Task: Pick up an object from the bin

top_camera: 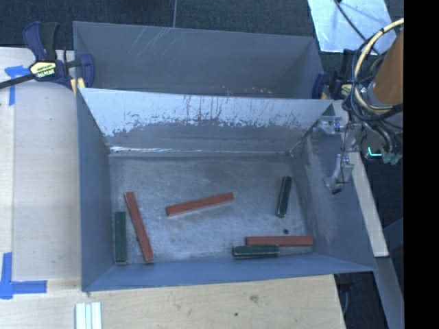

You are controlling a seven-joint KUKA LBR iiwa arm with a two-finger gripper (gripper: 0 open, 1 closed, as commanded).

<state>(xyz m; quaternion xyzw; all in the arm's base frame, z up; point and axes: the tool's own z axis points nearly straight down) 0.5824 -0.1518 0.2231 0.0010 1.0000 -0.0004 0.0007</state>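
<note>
Hovering above the bin's [199, 118] right wall, my gripper [338, 178], spread or closed, I can't tell; dark green bar [283, 197] lies nearest.

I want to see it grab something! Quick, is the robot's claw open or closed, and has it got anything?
Gripper: cannot tell if open or closed; it is by the right wall of the bin.

The arm [358, 123] is reaching in from about two o'clock, its orange cover [392, 74] wrapped in looping cables [362, 98], while the pincer [338, 173] is hanging pointed downward near three o'clock.
</note>
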